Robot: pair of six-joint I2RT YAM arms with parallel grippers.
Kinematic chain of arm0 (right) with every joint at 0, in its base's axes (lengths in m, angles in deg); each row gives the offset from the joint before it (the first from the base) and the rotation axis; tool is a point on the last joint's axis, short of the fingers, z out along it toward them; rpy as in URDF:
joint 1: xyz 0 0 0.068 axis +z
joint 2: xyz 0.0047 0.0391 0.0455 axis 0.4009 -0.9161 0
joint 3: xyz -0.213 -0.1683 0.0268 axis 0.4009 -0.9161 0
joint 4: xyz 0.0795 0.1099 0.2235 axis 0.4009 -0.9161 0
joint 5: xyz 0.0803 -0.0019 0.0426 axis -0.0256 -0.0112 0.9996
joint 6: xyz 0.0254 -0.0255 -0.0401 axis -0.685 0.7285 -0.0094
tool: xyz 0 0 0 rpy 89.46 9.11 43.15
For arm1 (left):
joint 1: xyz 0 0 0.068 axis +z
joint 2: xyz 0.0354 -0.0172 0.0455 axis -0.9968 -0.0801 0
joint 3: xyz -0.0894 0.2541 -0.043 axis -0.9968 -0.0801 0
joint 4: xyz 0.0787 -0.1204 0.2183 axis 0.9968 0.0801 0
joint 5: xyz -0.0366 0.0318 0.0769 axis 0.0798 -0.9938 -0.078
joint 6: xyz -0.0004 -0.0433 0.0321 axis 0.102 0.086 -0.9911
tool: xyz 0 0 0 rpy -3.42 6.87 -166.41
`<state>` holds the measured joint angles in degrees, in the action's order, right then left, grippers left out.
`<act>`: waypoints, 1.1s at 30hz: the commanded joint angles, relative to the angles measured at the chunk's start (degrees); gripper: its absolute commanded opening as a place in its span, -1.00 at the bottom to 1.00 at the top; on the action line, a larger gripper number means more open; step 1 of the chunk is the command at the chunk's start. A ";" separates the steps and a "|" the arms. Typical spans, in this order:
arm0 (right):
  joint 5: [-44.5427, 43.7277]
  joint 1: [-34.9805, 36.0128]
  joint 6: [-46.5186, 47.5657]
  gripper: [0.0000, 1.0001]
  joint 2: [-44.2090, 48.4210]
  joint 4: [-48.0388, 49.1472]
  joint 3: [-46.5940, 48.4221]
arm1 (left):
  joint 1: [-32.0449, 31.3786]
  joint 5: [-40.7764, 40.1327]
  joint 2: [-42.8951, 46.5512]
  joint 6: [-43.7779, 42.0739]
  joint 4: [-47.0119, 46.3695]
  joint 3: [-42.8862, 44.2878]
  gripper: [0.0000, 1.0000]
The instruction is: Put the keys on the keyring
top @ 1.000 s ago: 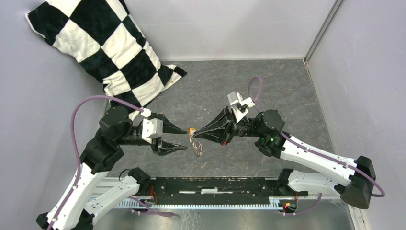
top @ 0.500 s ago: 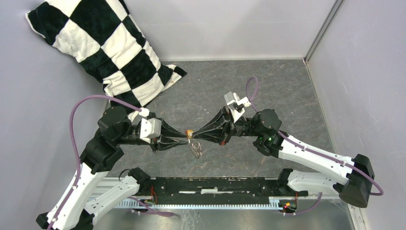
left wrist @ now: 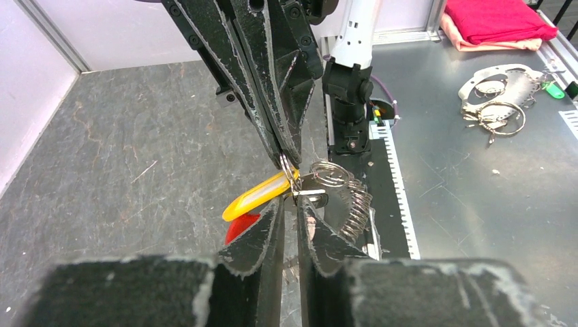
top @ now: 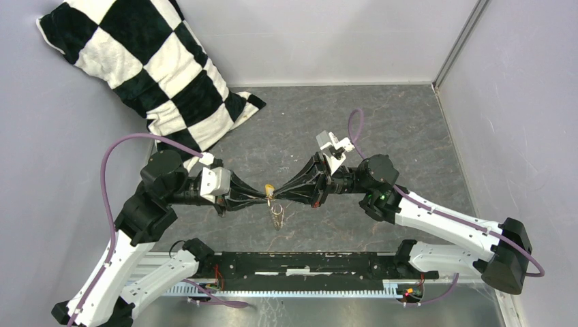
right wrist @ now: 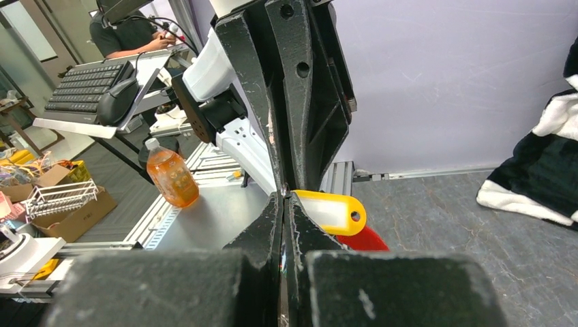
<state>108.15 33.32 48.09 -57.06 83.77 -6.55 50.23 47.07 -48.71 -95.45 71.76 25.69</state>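
Top external view: the two arms meet tip to tip above the grey stone-patterned desk [top: 382, 129], just ahead of their bases. Between the tips sits the small key with a yellow plastic head [top: 270, 189]. The silvery metal keyring [top: 277, 216], a bunch of loops and a coil, hangs just below it, off the desk.

The right end effector [top: 278, 195] has its fingers pressed tight together where the yellow head joins the metal loops. Which of the two it pinches I cannot tell.

From the left wrist, the left end effector [left wrist: 293, 203] has its fingers almost together, with a thin slit between them. A small metal piece beside the yellow head lies at that slit, but whether the fingers clamp it I cannot tell. A red sleeve [left wrist: 240, 228] shows under the yellow head.

A black-and-white chequered pillow [top: 136, 61] leans in the far left corner, well apart.
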 commanded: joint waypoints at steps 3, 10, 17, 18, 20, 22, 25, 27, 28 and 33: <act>0.61 -0.05 -2.53 -0.99 0.18 4.84 -0.52 | -0.15 1.86 0.04 0.52 -1.34 1.84 -0.70; -1.47 -0.06 -7.72 -0.99 -0.82 11.88 -2.34 | -0.15 1.04 0.41 -1.88 -1.39 1.53 -0.81; -5.37 0.21 -10.86 -0.99 -1.52 17.22 -4.30 | -0.15 -0.02 0.84 -5.54 -1.39 1.92 -0.87; -6.03 0.32 -11.11 -0.99 -1.61 17.85 -4.56 | -0.18 0.03 0.86 -5.95 -1.39 1.85 -0.88; -7.00 0.68 -11.27 -0.99 -1.84 18.45 -4.77 | -0.15 -0.07 1.05 -6.76 -1.40 1.60 -0.89; -8.05 0.89 -11.31 -0.99 -1.71 18.85 -5.01 | -0.15 -0.36 1.31 -7.82 -1.40 1.41 -0.94; -9.96 1.32 -11.40 -0.99 -1.57 19.40 -5.48 | -0.20 -0.69 1.82 -9.82 -1.37 1.02 -0.96; -11.20 1.53 -11.51 -0.99 -1.53 20.14 -6.02 | -0.15 -1.04 2.16 -11.53 -1.35 0.68 -0.96; -11.65 1.63 -11.54 -0.98 -1.52 20.38 -6.21 | -0.20 -1.33 2.44 -12.60 -1.37 0.51 -0.96; -13.09 2.11 -12.26 -0.99 -1.87 21.63 -7.05 | -0.15 -2.49 3.87 -18.00 -1.35 -0.71 -0.96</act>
<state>98.36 35.04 36.73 -59.05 100.25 -13.26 50.23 45.38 -46.20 -106.21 71.81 25.56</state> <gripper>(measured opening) 0.014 0.031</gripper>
